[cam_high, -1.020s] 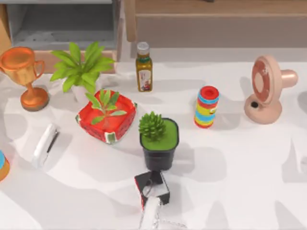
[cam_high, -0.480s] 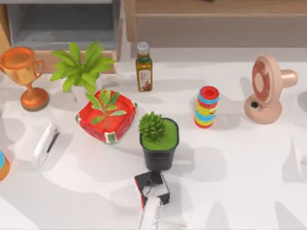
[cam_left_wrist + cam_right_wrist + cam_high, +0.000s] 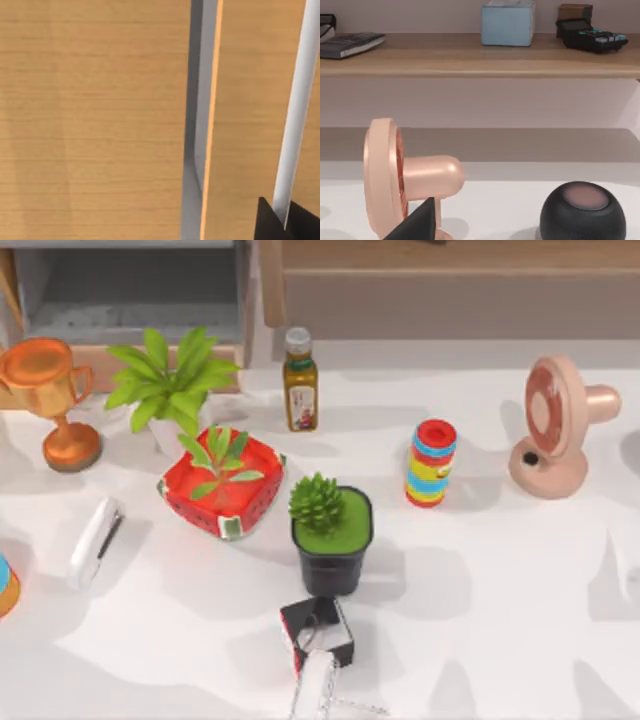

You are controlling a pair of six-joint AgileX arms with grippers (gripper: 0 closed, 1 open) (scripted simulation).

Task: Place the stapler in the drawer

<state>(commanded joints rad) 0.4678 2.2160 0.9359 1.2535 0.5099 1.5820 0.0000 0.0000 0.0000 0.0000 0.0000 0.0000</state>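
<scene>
Left wrist view: tan wood grain (image 3: 95, 120) fills most of the picture, crossed by a pale grey edge (image 3: 197, 100) and a white strip (image 3: 297, 110). A dark finger tip (image 3: 272, 225) shows at one corner; whether the left gripper is wide or narrow cannot be told. Right wrist view: one dark finger tip (image 3: 417, 225) lies in front of the pink fan (image 3: 395, 175); the right gripper's opening likewise cannot be told. A dark round speaker (image 3: 582, 210) sits beside the fan.

Top view: the stapler (image 3: 93, 542) lies flat on the white table (image 3: 520, 580) near its left edge, slightly tilted, apart from other items. The drawer (image 3: 130, 295) stands open at the far left corner, grey interior visible. The copper trophy (image 3: 45, 400) stands between drawer and stapler. A red planter (image 3: 222, 483) sits just right of the stapler, a black pot (image 3: 331, 540) nearer the centre.
</scene>
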